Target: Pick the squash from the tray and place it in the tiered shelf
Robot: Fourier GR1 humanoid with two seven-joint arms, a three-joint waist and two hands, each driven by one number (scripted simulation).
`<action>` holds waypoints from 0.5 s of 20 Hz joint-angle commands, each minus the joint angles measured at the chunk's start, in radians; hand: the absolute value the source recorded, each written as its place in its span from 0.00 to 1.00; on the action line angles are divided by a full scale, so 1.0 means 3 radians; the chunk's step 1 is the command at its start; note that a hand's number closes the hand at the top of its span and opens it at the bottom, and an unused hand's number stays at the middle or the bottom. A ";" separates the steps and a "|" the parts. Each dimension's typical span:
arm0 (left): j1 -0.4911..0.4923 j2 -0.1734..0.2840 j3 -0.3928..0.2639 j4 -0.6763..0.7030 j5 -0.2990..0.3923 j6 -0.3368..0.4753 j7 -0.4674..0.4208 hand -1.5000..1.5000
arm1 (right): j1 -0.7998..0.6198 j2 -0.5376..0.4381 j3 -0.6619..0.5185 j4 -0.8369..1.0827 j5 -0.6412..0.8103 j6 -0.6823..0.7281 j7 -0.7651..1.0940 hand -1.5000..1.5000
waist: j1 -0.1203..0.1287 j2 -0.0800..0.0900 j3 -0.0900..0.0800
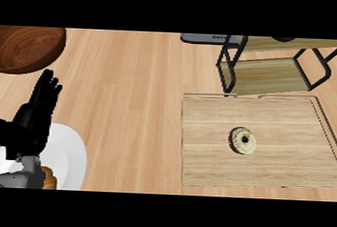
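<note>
The squash (244, 140), a small pale yellow round with a dark centre, lies near the middle of the square wooden tray (211, 165) at the right. Behind the tray stands the tiered shelf (268, 74), a black wire frame with wooden boards. My left hand (30, 121) is at the lower left, far from the tray, open with its fingers straight and pointing up. It holds nothing. My right hand does not show.
A dark wooden bowl (23, 47) sits at the top left corner. A white plate (67, 156) lies at the lower left, partly behind my left hand, with something orange-brown (50, 179) at its near edge. A grey object (203, 38) lies by the shelf's far side.
</note>
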 commanded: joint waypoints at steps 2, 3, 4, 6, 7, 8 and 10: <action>-0.0020 0.0003 0.0020 0.0066 0.0007 -0.0024 -0.0013 0.50 | 0.0409 -0.0367 -0.0194 -0.0226 -0.0336 0.0481 0.0130 0.00 | 0.0000 -0.0002 0.0000; 0.0035 0.0052 -0.0010 -0.0275 0.0013 -0.0034 0.0193 0.50 | 0.0296 -0.0649 -0.0298 0.0145 -0.0387 0.0646 0.0041 0.00 | 0.0042 0.0004 0.0004; -0.0134 0.0032 0.0043 -0.0043 0.0014 0.0010 0.0139 0.50 | 0.0563 -0.0571 -0.0428 0.0122 -0.0508 0.0687 -0.0246 0.00 | 0.0006 0.0008 0.0004; -0.0083 -0.0056 -0.0057 -0.0065 -0.0092 0.0078 0.0099 0.50 | 0.0656 -0.0650 -0.0439 0.0047 -0.0612 0.0809 -0.0170 0.00 | 0.0018 0.0006 0.0002; 0.0050 -0.0129 -0.0138 -0.0210 -0.0100 0.0082 0.0120 0.50 | 0.0662 -0.0646 -0.0401 0.0044 -0.0636 0.0788 -0.0213 0.00 | 0.0037 0.0006 0.0002; 0.0140 -0.0055 -0.0126 -0.0338 -0.0081 0.0016 0.0176 0.50 | 0.0791 -0.0794 -0.0509 0.0167 -0.0692 0.0986 -0.0406 0.00 | 0.0037 0.0005 0.0004; 0.0157 -0.0114 -0.0140 -0.0283 -0.0091 0.0034 0.0085 0.50 | 0.0759 -0.0903 -0.0467 0.0403 -0.0721 0.1049 -0.0537 0.00 | 0.0053 0.0012 0.0004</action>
